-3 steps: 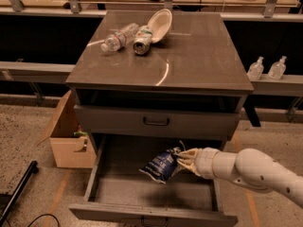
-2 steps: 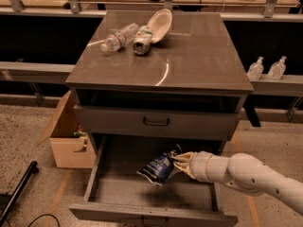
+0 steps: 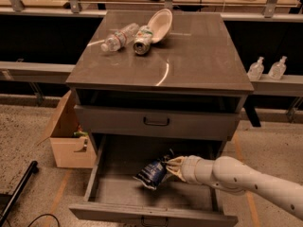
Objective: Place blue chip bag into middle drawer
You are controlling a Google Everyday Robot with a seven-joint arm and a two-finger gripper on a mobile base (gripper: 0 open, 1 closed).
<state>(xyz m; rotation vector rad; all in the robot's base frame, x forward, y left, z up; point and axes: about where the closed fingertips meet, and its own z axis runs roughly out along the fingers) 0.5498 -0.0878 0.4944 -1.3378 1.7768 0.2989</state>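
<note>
The blue chip bag is crumpled dark blue foil with white lettering. It is inside the open middle drawer, just above its grey base. My gripper comes in from the right on a white arm and is opening at the bag's right edge. The drawer is pulled out wide below the shallower drawer front with a black bar handle.
On the cabinet top lie a clear plastic bottle, a crushed can and a white bowl. A cardboard box stands left of the cabinet. Two pump bottles sit on a shelf at right.
My gripper with the bag has moved slightly left and lower inside the drawer. The bag is being let go.
</note>
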